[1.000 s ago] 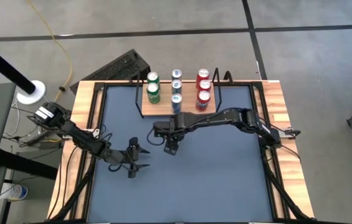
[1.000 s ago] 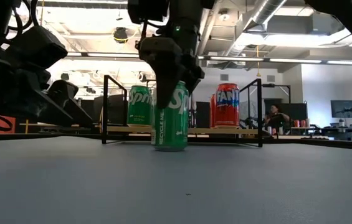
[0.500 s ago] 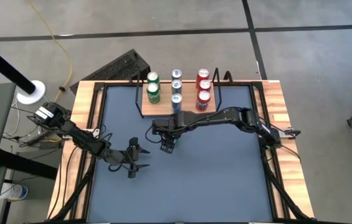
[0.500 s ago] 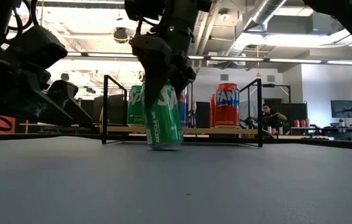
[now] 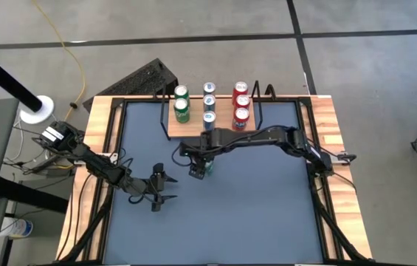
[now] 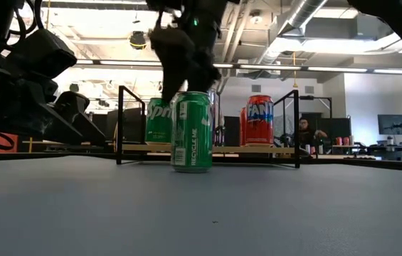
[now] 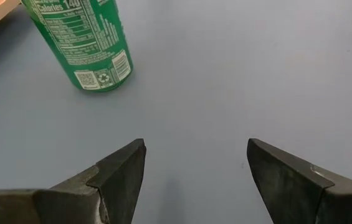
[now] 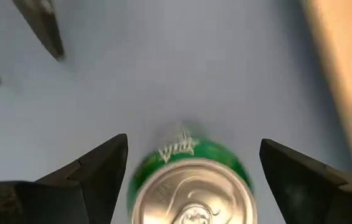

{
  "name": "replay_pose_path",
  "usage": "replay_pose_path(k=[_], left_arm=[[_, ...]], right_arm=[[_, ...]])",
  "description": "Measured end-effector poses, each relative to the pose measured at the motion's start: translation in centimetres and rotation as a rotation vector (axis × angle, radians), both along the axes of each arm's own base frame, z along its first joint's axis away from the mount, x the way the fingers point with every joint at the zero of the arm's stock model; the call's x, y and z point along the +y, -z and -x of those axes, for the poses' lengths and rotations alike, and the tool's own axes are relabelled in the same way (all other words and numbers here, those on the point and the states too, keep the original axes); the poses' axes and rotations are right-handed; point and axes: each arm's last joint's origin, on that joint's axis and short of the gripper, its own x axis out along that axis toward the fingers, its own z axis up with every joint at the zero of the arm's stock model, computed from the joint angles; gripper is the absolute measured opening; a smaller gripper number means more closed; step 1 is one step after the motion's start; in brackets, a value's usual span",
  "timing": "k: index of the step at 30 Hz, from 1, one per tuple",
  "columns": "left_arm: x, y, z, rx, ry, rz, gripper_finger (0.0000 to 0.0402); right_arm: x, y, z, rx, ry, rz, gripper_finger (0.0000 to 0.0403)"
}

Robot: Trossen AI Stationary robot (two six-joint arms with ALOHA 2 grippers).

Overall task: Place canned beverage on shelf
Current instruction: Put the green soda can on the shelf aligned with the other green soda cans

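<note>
A green can [image 6: 191,131] stands upright on its base on the grey table top [image 5: 267,207], in front of the shelf [image 5: 223,125]. The shelf is a light-wood board with black wire ends, and green, silver-blue and red cans stand on it. My right gripper [image 8: 193,143] hangs open just above the green can [image 8: 191,186], pointing steeply down. One finger stands on each side of the can's top, with a gap on both sides. My left gripper [image 7: 194,168] waits open, low over the table at the left [image 5: 156,196], facing the can [image 7: 82,43].
Wooden rails with black frames edge the table [image 5: 330,148]. The shelf's wire end frames [image 6: 126,124] rise on both sides of the board. The left arm [image 6: 23,85] fills the left of the low view. Grey table lies open toward the near edge and the right.
Half a second ago the green can leaned over to one side in my right gripper. It has since been set upright on the table, turned a little about its axis. My right gripper has come up off the can's upper part to just above its top.
</note>
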Motion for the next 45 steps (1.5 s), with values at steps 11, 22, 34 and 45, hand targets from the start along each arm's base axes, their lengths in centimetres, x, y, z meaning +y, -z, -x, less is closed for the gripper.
replay_pose_path(k=[11,22,34,45], left_arm=[[0.0,0.0,0.0,0.000,-0.009,0.022,0.0269],[-0.3,-0.7,-0.7,-0.031,-0.034,0.068,0.0269],[-2.0,-4.4,-4.5,-0.005,-0.162,0.044,0.0269],[-0.3,-12.8,-9.8,0.011,-0.473,0.123,0.0269]], right_arm=[[2.4,-9.9,0.1,-0.320,-0.141,0.248,0.0352],[9.5,-18.6,10.8,-0.486,-0.212,0.457,0.0345],[13.8,-10.1,23.1,-0.618,-0.132,0.495,0.0344],[16.9,-0.8,25.9,-0.855,-0.150,0.483,0.0344]])
